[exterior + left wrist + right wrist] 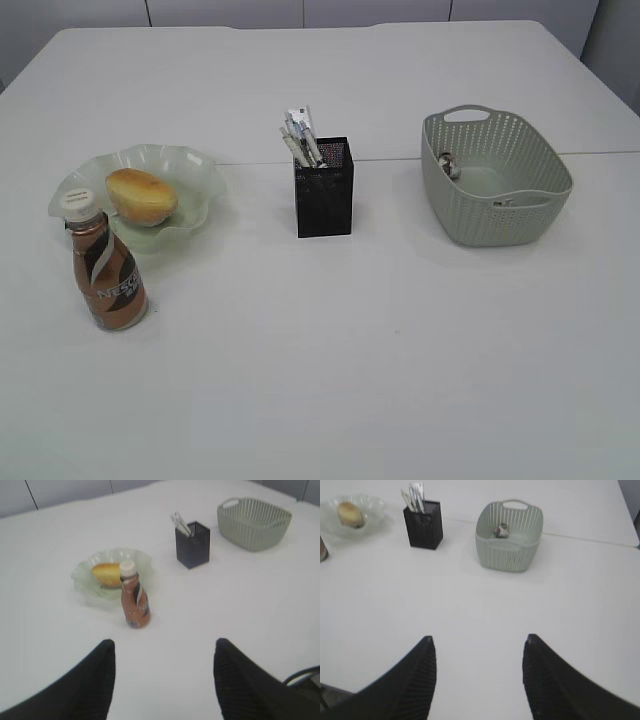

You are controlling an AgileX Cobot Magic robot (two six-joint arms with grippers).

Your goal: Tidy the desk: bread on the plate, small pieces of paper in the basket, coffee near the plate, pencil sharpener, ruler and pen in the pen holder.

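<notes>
A: Where is the bread [142, 196] shown?
B: It is seen lying in the plate [195, 165], at the left of the tabletop [330, 360] in the exterior view. The coffee [106, 270] is stood upright just in front of the plate's near rim, close beside it; whether the two touch cannot be told.

A: And the remaining items?
B: The pen holder [324, 190] is placed upright near the middle, well apart from the plate. Several pale writing items [300, 138] are held in it, leaning toward its left rear corner; the ruler and sharpener cannot be told apart among them. The basket [500, 215] is set at the right, across the thin seam [600, 153], and a small crumpled piece of paper [449, 165] is seen inside it against the far left wall.

A: How are the claws shown?
B: The left claw [164, 680] is seen released, its two dark fingers [90, 685] spread wide above bare tabletop, nothing between them, the coffee well ahead. The right claw [479, 680] is likewise spread and empty over bare tabletop, the basket well ahead of it. Neither is seen in the exterior view.
</notes>
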